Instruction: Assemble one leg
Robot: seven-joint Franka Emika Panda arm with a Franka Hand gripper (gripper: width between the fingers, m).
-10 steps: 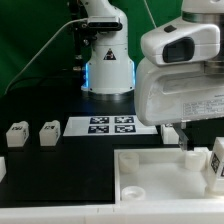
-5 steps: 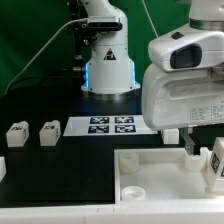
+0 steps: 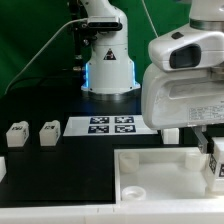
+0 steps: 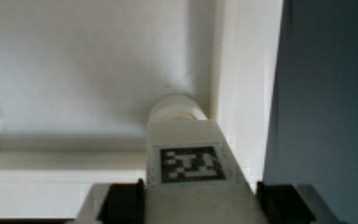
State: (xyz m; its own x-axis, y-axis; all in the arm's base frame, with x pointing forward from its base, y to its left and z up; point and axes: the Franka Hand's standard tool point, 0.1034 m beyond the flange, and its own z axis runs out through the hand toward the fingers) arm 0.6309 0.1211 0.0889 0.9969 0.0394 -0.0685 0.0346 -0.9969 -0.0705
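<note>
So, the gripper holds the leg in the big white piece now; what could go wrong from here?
1. In the wrist view the leg hides what lies right beneath it, and no hole is visible. It may jam in the hole as it is turned.
2. The leg is close to the raised edge of the big white piece. It could catch there and tilt in the gripper.

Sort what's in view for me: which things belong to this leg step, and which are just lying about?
In the job: leg clamped in the gripper; large white tray-like piece beneath it, probably where it goes.
Lying about: spare leg; second spare leg; marker board.
</note>
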